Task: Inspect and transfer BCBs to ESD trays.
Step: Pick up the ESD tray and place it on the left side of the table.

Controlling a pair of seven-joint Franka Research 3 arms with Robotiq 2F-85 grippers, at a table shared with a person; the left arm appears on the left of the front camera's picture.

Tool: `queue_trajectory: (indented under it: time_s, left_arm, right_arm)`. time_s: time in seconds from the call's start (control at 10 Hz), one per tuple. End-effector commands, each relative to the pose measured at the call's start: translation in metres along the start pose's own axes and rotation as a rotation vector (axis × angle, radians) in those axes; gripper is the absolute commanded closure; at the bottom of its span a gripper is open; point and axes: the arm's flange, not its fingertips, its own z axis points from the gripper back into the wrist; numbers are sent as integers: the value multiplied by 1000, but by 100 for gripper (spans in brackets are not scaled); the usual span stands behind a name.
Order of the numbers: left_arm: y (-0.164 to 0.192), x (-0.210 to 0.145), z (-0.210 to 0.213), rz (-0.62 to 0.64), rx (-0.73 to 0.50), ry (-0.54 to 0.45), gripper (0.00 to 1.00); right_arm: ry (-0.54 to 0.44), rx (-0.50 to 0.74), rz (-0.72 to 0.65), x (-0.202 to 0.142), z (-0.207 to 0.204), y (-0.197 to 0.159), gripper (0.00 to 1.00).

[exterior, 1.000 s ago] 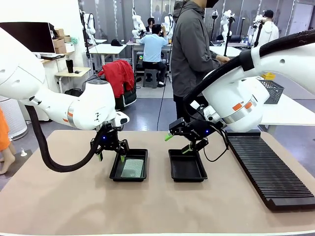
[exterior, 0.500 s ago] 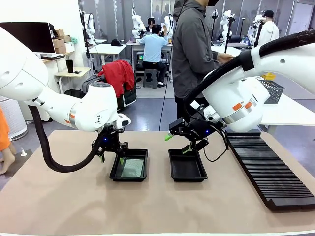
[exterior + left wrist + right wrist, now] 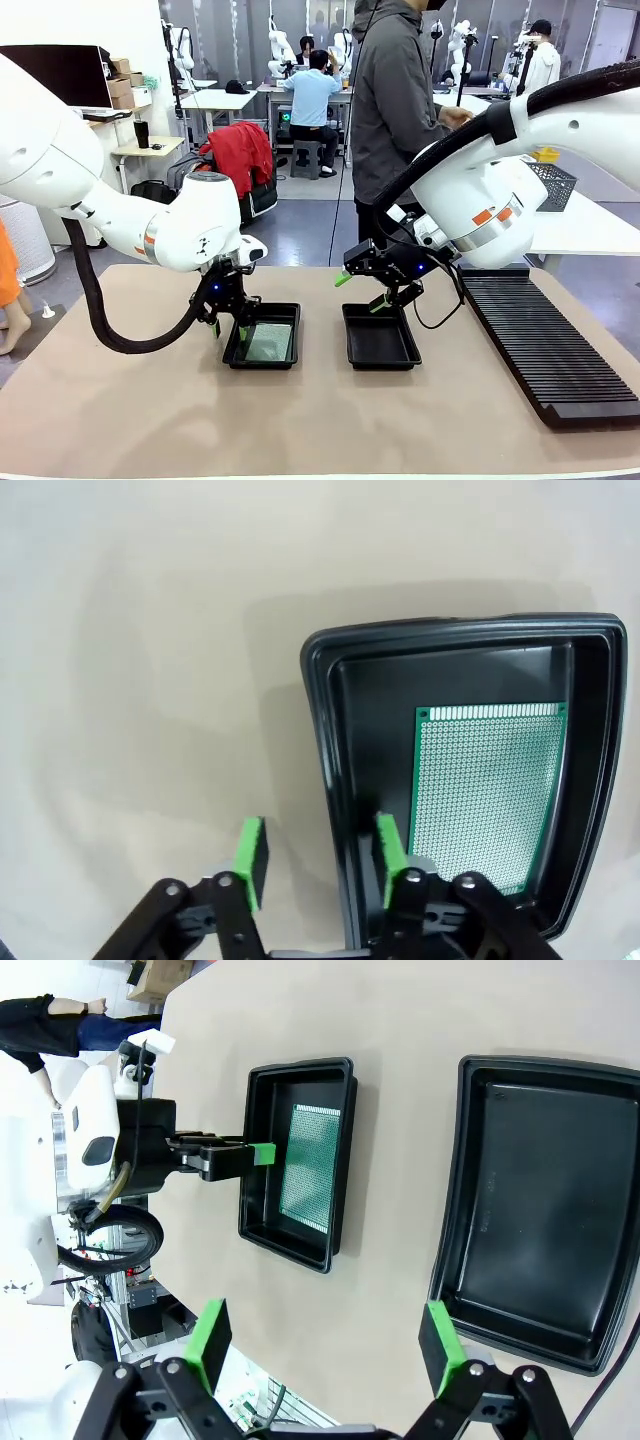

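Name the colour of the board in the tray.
Green board, fine dotted grid; left wrist view best.

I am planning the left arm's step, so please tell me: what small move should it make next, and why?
Probably close the left gripper on the tray wall: its jaws straddle that wall, one inside near the board, and a gap shows at the outer one.

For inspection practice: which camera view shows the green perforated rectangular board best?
Left wrist view: the green perforated rectangular board lies close, its holes distinct. Right wrist view shows the board smaller, sideways; front view, a foreshortened pale sheet.
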Motion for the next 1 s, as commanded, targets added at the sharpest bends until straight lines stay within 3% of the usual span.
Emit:
queue_trajectory:
  time_s: [0.0,0.1,0.2,0.3,0.4,0.5,0.6,0.9]
  left_arm:
    - [-4,4,-4,28,23,-23,59]
    - [-4,3,-4,31,18,-24,59]
    - [-4,4,-5,39,15,-29,70]
    - [-5,5,-4,47,13,-35,71]
    - [-4,6,-3,61,6,-46,82]
    - [-4,6,-3,61,-1,-40,82]
    - [-4,6,-6,60,-1,-36,93]
    - [-5,4,-5,60,-7,-32,100]
  right_arm:
    - [-2,-22,-12,0,2,3,0]
    - [-2,-22,-12,0,2,3,0]
    - [-2,-22,-12,0,2,3,0]
    - [-2,-22,-12,0,2,3,0]
    - [-2,-22,-12,0,2,3,0]
    - [-2,-22,-12,0,2,3,0]
    - [-2,-22,-12,0,2,3,0]
    - [-2,-22,-12,0,2,3,0]
